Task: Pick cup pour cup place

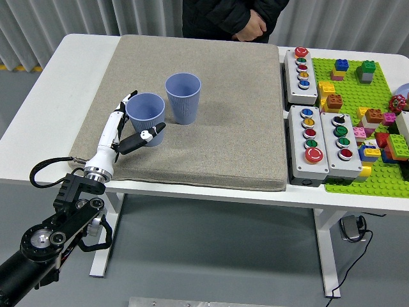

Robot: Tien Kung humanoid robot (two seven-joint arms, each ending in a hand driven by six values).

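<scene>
A white worktop point(45, 89) stands on white legs over a grey floor, with a pale corrugated wall or curtain behind it, and most of its left and middle is covered by a thick beige-grey felt mat point(204, 109). On the mat stand two upright blue ribbed cups: the nearer cup point(146, 116) sits towards the mat's left front, and the farther cup point(183, 97) stands just beside it, behind and to its right, the two close but whether touching cannot be told. The left robot hand point(128, 125), white with black fingertips, reaches in from the lower left on a black arm and is spread wide about the nearer cup, its fingers up along the cup's left side and its thumb lying across the front of the cup's base; it cradles the cup loosely, and a firm grip does not show. To the right of the mat lie three grey button boxes point(317, 137) with coloured push buttons, and right of those a green baseplate point(358, 83) scattered with coloured building bricks. A person in a dark jacket point(223, 18) stands at the mat's far edge with hands clasped in front, away from everything on the worktop. A black cable point(348, 256) trails on the floor under the worktop's right end.
</scene>
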